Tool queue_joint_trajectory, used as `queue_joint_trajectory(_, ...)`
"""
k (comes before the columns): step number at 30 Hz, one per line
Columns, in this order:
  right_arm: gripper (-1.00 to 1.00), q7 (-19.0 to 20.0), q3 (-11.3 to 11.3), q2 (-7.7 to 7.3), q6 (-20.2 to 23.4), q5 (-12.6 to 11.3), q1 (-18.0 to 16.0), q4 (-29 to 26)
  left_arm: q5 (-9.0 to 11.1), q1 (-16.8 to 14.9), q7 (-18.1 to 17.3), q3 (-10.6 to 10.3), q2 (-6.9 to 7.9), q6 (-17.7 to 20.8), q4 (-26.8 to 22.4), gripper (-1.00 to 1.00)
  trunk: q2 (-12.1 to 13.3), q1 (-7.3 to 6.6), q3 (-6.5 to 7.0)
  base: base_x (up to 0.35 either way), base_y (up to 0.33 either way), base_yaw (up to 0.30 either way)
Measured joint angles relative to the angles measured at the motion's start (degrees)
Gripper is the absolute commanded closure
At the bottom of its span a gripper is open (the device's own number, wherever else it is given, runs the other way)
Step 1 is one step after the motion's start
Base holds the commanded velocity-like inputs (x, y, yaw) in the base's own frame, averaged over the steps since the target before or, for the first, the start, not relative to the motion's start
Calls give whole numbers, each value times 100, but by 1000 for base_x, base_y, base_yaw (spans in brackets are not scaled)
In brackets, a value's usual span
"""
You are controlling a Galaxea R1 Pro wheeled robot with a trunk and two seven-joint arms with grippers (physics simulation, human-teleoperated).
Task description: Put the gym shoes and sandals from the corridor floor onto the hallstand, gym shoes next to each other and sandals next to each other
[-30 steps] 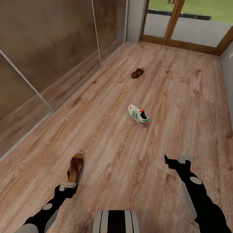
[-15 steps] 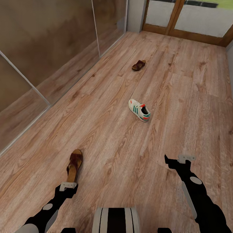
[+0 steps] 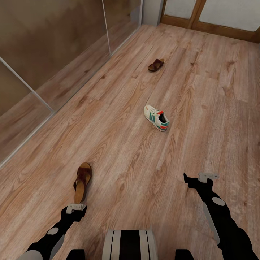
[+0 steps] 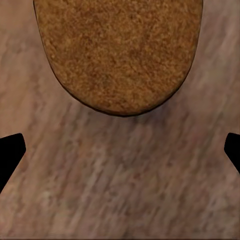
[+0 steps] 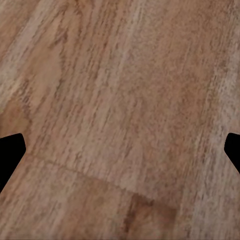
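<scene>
Sandal (image 4: 120, 55) heel cropped under wide left gripper (image 4: 120, 155), right gripper (image 5: 120, 155) wide over floor (image 5: 130, 100).

In my left wrist view the near sandal (image 4: 120, 55) is cut off by the picture's edge, so only a rounded tan end shows, and whether heel or toe I cannot tell. My fingers (image 4: 10, 150) show there as black tips clipped at both sides. In the head view the far sandal (image 3: 156, 65) is too small to make out its straps, and the door frame (image 3: 213, 27) is cropped at the top.
</scene>
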Motion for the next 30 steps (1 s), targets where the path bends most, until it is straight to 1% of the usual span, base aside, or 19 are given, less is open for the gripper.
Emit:
queue_joint_trajectory(8,-100,1,0,0,0,0,0,0,1,2,0,-4,0,-1,0,-100,0,0,-2,12,0,0)
queue_joint_trajectory(13,-100,2,0,0,0,0,0,0,1,2,0,0,0,-3,0,-100,0,-2,-2,182,0,0)
queue_joint_trajectory(20,-100,-1,0,0,0,0,0,-7,2,3,0,-2,-6,-9,0,-100,0,0,-3,39,0,0)
queue_joint_trajectory(24,-100,1,0,0,0,0,0,-8,2,2,0,-1,-8,-51,0,-100,0,0,-3,10,0,0)
queue_joint_trajectory(26,-100,0,0,0,0,0,0,-9,0,2,0,-4,-12,-132,0,-100,0,0,-3,2,0,0)
queue_joint_trajectory(30,-100,1,0,0,0,0,0,-9,0,3,0,-6,-15,-149,5,-100,0,0,-3,37,0,0)
